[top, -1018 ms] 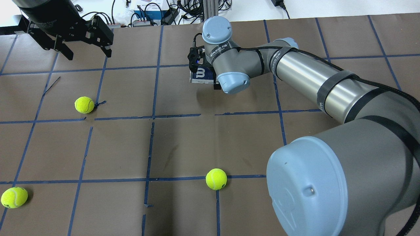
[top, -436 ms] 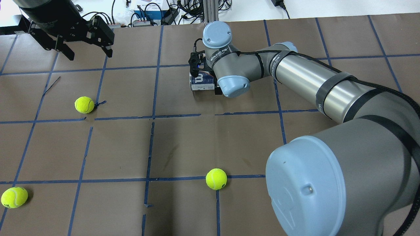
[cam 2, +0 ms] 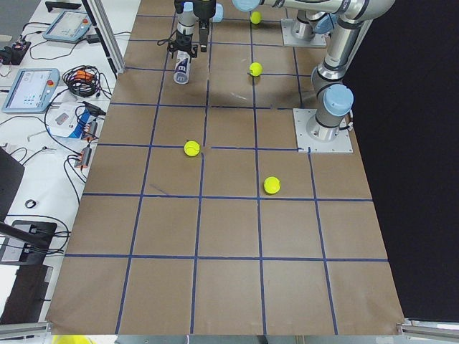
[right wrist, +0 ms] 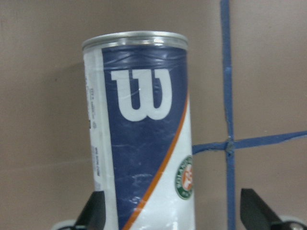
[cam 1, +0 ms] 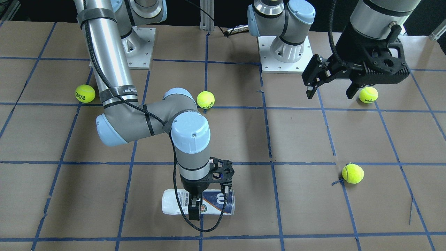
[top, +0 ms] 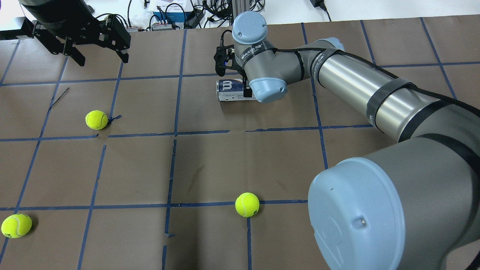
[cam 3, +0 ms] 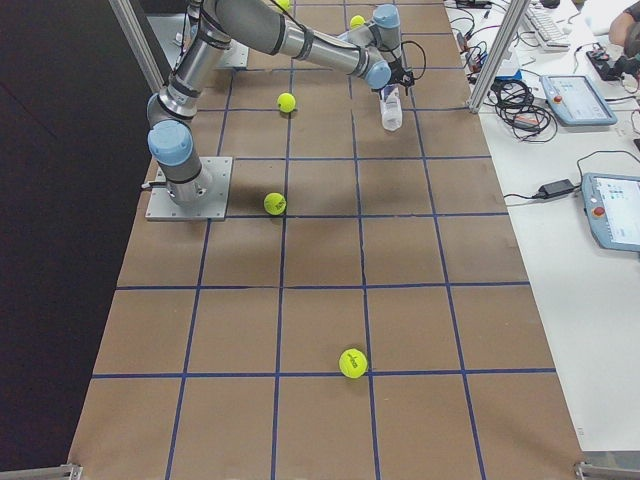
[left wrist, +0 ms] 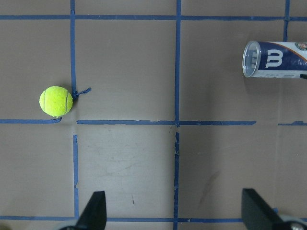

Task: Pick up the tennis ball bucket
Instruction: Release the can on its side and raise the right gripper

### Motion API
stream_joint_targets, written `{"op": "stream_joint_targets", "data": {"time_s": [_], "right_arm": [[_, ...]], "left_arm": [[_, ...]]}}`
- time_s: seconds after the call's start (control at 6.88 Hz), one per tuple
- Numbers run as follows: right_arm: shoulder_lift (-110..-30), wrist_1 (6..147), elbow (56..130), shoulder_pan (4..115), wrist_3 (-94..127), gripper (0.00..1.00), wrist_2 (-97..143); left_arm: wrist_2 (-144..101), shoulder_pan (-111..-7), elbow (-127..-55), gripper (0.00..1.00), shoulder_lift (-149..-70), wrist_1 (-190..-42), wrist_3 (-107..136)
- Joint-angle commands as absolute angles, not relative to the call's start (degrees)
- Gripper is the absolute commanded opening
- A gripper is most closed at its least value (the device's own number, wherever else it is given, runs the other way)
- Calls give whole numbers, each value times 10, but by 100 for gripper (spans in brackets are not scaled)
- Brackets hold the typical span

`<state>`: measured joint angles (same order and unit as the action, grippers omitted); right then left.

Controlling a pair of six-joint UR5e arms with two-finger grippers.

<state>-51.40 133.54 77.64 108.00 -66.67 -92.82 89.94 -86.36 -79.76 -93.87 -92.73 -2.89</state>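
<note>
The tennis ball bucket lies on its side on the brown paper, navy label with the white "W" up. It also shows in the overhead view, the left wrist view and the right wrist view. My right gripper is open and hangs straight over the bucket's middle, one finger on each side. In the right wrist view its fingertips stand wide apart, with the bucket nearer the left one. My left gripper is open and empty, well above the table and far from the bucket.
Several yellow-green tennis balls lie loose: one left of the bucket, one near the middle front, one at the front left. Another lies beside the right arm. Blue tape lines grid the paper. Cables and boxes lie past the far edge.
The bucket has come down and now lies flat on the paper. My right wrist has shifted a little toward the far edge, uncovering more of the bucket. My left gripper has barely moved.
</note>
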Motion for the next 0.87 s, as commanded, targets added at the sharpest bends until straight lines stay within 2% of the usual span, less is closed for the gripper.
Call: {"op": "stream_joint_targets", "data": {"time_s": [0.0, 0.29, 0.44, 0.73], "right_arm": [[-552, 1312, 745, 1054, -611, 100, -930], [-597, 1255, 749, 1008, -421, 100, -926], [-632, 1181, 751, 984, -324, 100, -912], [-704, 1048, 751, 928, -287, 100, -902]], "left_arm": [[871, -865, -795, 100, -968, -928, -43], [841, -866, -762, 100, -1070, -898, -38], [762, -867, -753, 100, -1109, -885, -33], [655, -868, -797, 100, -1154, -821, -37]]}}
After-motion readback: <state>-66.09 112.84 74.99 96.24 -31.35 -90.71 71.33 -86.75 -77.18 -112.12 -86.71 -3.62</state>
